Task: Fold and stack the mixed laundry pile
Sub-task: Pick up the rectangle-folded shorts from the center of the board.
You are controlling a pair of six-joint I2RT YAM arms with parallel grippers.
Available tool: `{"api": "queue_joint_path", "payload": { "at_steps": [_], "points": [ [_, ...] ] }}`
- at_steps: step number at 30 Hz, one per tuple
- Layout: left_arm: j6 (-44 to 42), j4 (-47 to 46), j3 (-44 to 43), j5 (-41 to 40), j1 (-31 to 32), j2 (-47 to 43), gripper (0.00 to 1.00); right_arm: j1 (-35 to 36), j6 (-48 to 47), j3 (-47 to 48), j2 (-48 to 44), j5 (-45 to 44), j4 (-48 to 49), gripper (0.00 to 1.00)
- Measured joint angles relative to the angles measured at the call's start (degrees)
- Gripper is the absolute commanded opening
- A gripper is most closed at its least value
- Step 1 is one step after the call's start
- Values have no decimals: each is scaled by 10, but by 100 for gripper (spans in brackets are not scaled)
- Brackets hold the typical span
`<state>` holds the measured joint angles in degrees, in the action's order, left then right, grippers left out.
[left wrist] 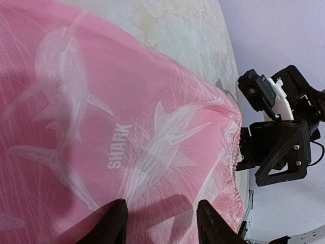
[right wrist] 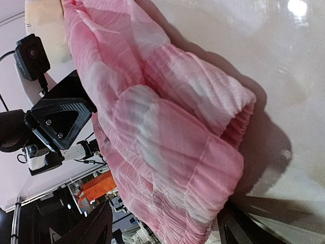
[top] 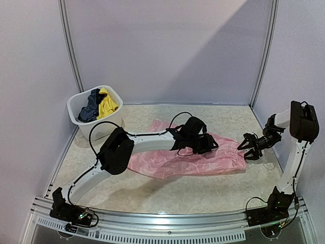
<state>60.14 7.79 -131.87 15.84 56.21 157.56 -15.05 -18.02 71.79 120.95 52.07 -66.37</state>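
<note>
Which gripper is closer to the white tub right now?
Left. The left gripper is over the middle of the pink garment, to the right of the white tub. The right gripper is farther away, at the garment's gathered right end.

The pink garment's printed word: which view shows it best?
Left wrist view: the pink garment fills it and SHARK reads clearly. Top view shows most of the garment, lettering illegible; right wrist view, only its gathered edge.

Pink garment (top: 162,163) thin crinkly matt cloth; table (top: 177,195) glossy; tub (top: 116,118) smooth wht plastic.
</note>
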Motion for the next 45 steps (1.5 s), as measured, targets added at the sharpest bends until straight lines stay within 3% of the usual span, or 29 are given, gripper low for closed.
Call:
{"api": "queue_joint_path", "payload": {
  "at_steps": [9, 13, 17, 27, 33, 45],
  "points": [
    [-59, -1, 45, -39, 2, -34, 50, 1, 15, -2, 0, 3, 6, 72],
    [-110, -3, 66, -64, 3, -68, 46, 1, 16, -6, -1, 9, 12, 72],
    [-123, -18, 29, -52, 9, -70, 41, 1, 16, -10, -5, 8, 16, 72],
    [-57, -67, -119, 4, 39, 50, 36, 4, 18, -24, -21, -2, 36, 72],
    [-24, -64, -125, 20, 40, 103, 34, 4, 23, -24, -21, 2, 38, 72],
    [23, -67, -128, 28, 38, 107, 30, 11, 15, -22, -6, 40, 38, 66]
  ]
}}
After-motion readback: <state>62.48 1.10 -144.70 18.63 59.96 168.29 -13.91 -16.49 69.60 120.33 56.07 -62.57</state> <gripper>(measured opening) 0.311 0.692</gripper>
